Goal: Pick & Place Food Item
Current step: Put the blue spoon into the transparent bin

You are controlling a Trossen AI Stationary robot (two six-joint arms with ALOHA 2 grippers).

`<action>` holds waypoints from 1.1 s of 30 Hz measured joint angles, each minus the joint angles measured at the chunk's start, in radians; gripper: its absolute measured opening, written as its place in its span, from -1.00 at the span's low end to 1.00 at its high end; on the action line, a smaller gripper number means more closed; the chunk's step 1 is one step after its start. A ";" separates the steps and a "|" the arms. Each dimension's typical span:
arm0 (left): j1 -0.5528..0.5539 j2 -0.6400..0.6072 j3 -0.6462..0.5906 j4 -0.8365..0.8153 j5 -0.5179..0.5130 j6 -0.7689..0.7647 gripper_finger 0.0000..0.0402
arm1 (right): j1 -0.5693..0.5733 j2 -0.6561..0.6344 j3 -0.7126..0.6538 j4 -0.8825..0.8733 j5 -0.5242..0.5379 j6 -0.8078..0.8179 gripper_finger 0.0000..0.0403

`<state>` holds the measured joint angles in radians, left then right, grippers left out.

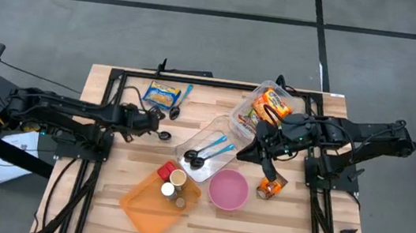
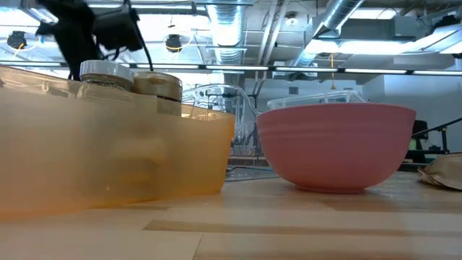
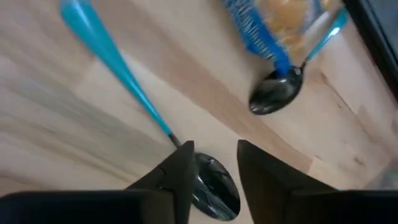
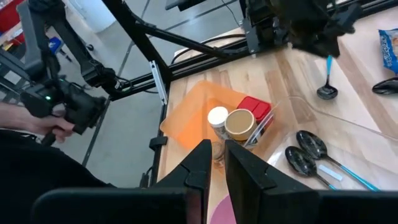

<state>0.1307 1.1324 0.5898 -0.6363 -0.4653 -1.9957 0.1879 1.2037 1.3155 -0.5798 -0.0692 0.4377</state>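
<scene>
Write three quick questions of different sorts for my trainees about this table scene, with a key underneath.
1. True or false: the pink bowl holds two spoons.
2. How many blue-handled spoons lie in the clear tray?
3. Which is beside the left tool? A) a spoon on the table B) the orange bin C) the snack packet

Key: 1 false; 2 two; 3 A

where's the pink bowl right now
In the high view the round pink bowl sits near the table's front edge, right of centre, between the orange plastic tray on its left and the orange snack packet on its right.
</scene>
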 joint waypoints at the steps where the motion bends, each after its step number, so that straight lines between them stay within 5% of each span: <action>1: 0.000 0.000 -0.035 0.064 0.006 -0.016 -0.37 | 0.000 0.000 0.000 0.000 0.000 0.000 -0.79; 8: 0.004 0.000 -0.171 0.302 0.001 -0.148 -0.12 | 0.000 0.000 0.000 -0.002 0.000 -0.016 -0.79; 20: 0.022 0.032 -0.182 0.305 0.058 -0.170 -0.25 | 0.000 0.000 0.000 -0.010 -0.004 -0.045 -0.79; 33: 0.026 0.208 -0.176 0.418 0.045 -0.263 -0.28 | 0.000 0.000 0.000 -0.022 -0.005 -0.038 -0.79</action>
<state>0.1570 1.3400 0.4133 -0.2187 -0.4204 -2.2590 0.1879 1.2037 1.3155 -0.6020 -0.0738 0.3995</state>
